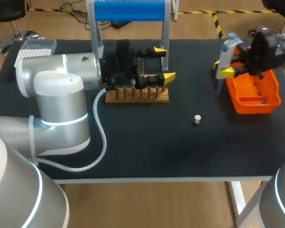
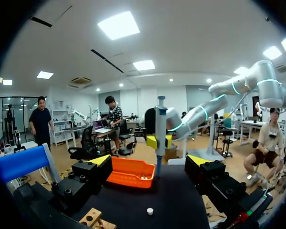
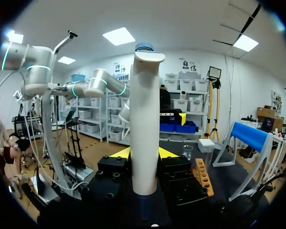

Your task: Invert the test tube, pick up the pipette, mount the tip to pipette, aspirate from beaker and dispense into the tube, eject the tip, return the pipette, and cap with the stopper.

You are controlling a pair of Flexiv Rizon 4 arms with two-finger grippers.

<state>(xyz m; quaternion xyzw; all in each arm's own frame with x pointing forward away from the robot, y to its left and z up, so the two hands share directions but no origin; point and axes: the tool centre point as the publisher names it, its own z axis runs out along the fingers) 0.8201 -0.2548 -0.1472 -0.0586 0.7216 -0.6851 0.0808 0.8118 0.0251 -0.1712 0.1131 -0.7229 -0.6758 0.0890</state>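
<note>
Two end effectors on show, so what's gripped by which?

Right end effector (image 3: 143,153) is clamped on the pipette (image 3: 145,119), which is held upright between the yellow tips. Left end effector (image 1: 162,63) is spread wide with nothing held, hung high above the wooden rack (image 1: 137,96).

And how's the pipette looking, where's it found?

White body, blue cap on top, thin end pointed down. It's held just beside the orange bin (image 1: 275,100), at the end facing the rack. Small white stopper (image 1: 196,118) is seen lying on the worktop (image 1: 147,147), apart from both.
</note>
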